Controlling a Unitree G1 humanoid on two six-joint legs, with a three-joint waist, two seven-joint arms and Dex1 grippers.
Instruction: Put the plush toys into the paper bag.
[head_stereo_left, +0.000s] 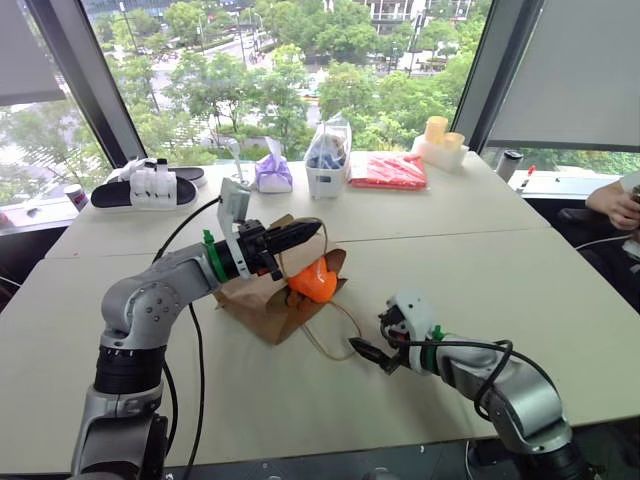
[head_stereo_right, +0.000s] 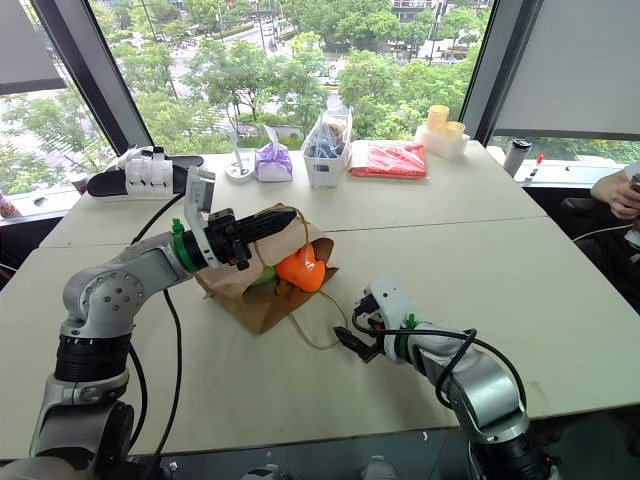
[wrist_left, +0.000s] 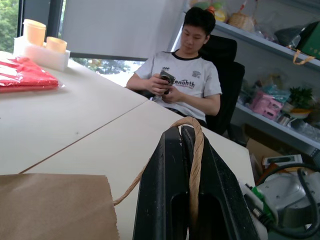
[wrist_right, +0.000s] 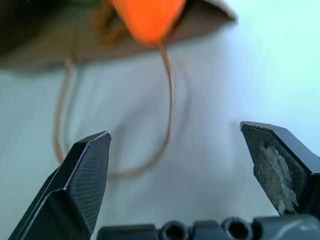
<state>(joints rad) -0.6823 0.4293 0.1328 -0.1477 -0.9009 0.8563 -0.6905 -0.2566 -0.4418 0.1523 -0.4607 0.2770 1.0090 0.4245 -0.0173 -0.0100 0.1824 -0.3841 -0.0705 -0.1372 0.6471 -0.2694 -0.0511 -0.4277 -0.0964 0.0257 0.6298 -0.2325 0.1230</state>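
Left eye view: the left tool (head_stereo_left: 300, 236) is clamped together on a twine handle of the paper bag (head_stereo_left: 262, 300), lifting the upper side so the mouth gapes toward the right; likely held so to keep the opening clear. The orange plush toy (head_stereo_left: 315, 282) sits in that mouth, partly out on the lower lip. The right tool (head_stereo_left: 365, 352) hangs low over the counter (head_stereo_left: 500, 260), near and right of the bag, fingers apart and empty.

Right eye view: a sliver of the green plush toy (head_stereo_right: 262, 279) shows deeper inside the bag, left of the orange one. The second handle (head_stereo_right: 318, 325) lies slack on the counter between bag and right tool. A red packet (head_stereo_right: 388, 158) lies far off by the window.

Left wrist view: the twine loops over the closed black fingers (wrist_left: 170, 190), confirming the grip; a seated person (wrist_left: 182, 75) is beyond the counter's edge.

Right wrist view: both fingers (wrist_right: 87, 170) stand wide, with nothing between; the orange toy and slack handle lie ahead.

Judgement: the orange toy probably needs nudging farther in.
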